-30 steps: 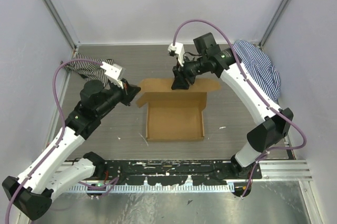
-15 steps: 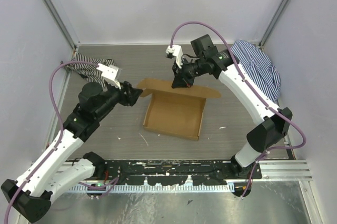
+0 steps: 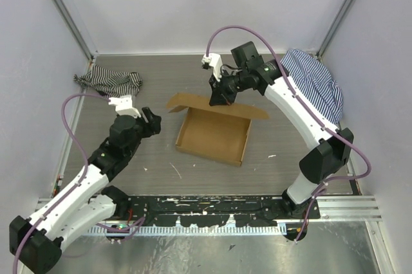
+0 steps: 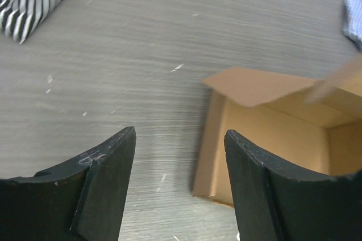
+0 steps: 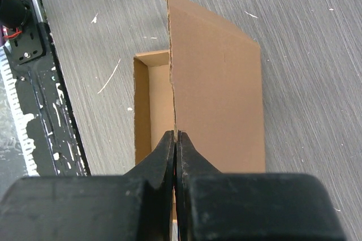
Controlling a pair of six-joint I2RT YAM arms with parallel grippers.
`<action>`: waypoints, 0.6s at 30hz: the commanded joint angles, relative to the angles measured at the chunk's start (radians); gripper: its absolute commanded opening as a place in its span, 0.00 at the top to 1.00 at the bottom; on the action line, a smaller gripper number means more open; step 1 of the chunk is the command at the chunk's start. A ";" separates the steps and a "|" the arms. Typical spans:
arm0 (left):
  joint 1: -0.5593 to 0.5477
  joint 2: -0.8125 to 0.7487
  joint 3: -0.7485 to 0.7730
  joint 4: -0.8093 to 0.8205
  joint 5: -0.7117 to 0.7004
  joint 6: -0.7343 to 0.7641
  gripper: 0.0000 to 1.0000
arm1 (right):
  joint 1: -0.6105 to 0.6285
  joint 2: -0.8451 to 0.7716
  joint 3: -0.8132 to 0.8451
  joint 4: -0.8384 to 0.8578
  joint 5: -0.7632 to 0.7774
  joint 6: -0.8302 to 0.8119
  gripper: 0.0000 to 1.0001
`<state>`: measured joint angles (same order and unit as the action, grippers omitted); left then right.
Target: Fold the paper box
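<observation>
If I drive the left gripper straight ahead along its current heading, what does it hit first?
Probably the paper box, at its left wall, just ahead of the open left gripper; only bare table lies between. Tilt is unclear, so it may touch the table first.

Seen from above, the left arm (image 3: 71, 190) and the right arm (image 3: 302, 113) have white moulded link shells joined by black joint housings. A purple cable (image 3: 65, 119) arcs from each wrist, beside a small white camera block (image 3: 122, 105). The left end effector (image 4: 180, 133) has matt black fingers (image 4: 107, 167), one with pale scuffs. The right end effector (image 5: 175, 139) is likewise black.
</observation>
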<state>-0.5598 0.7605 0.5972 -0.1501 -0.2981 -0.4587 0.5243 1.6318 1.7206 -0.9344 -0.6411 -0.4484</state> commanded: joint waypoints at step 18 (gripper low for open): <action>0.009 0.533 0.203 0.328 -0.240 -0.053 0.31 | -0.063 -0.009 0.086 0.052 -0.031 0.058 0.99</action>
<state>-0.5583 1.2411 0.7696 0.0799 -0.5331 -0.5266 0.4885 1.6627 1.7664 -0.9241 -0.6319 -0.4137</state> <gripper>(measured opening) 0.691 0.061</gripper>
